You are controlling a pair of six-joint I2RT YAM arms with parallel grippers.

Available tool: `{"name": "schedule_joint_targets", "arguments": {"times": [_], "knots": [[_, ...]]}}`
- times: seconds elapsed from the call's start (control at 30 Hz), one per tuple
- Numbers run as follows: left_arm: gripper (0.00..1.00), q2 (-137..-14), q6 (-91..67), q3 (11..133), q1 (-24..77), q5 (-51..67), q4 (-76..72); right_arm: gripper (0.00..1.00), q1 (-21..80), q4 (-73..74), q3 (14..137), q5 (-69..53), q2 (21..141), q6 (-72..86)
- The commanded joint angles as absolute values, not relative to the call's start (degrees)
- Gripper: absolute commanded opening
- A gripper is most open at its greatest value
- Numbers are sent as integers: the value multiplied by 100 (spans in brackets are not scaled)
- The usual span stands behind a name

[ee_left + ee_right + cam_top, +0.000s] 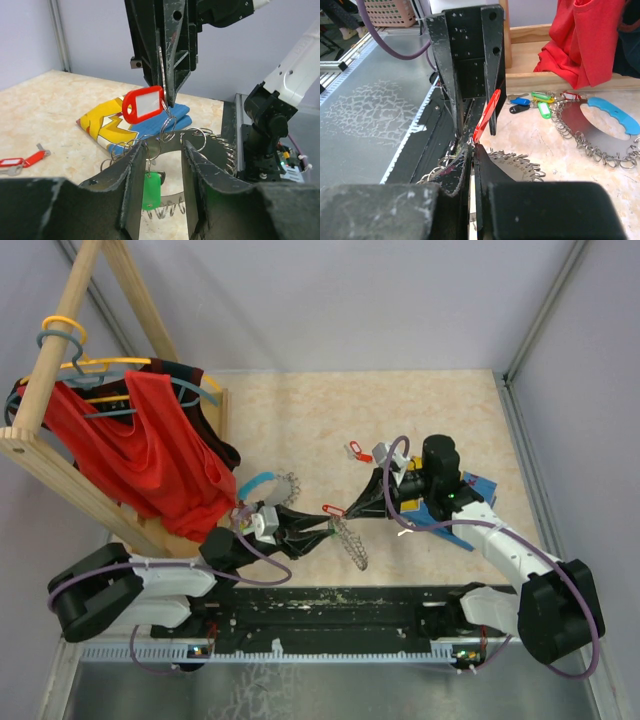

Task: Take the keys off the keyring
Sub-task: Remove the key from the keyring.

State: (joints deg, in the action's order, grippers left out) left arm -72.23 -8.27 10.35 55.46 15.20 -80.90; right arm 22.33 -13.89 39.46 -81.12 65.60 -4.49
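Now the left jaws stand partly apart, with the keyring (216, 143) lying across the gap at their tips; I cannot tell whether either finger presses it. A green-tagged key (151, 190) hangs in that gap. Directly above, the right jaws are closed on a red-tagged key (145, 103), held above the surface (50, 110) with its small ring touching the keyring's loops.
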Motion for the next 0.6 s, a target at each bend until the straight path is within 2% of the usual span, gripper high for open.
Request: {"name": "schedule_joint_targets", "arguments": {"times": [0.0, 0.23, 0.57], "knots": [[41, -6656, 25, 1256, 5511, 1760, -7218, 0, 2197, -1567, 4271, -8375, 6344, -510], [42, -6371, 380, 1678, 5511, 2043, -6126, 0, 2197, -1556, 4271, -8387, 6357, -519], [36, -6582, 313, 1874, 5511, 2237, -6083, 0, 2198, -1564, 4254, -8385, 6372, -519]]}}
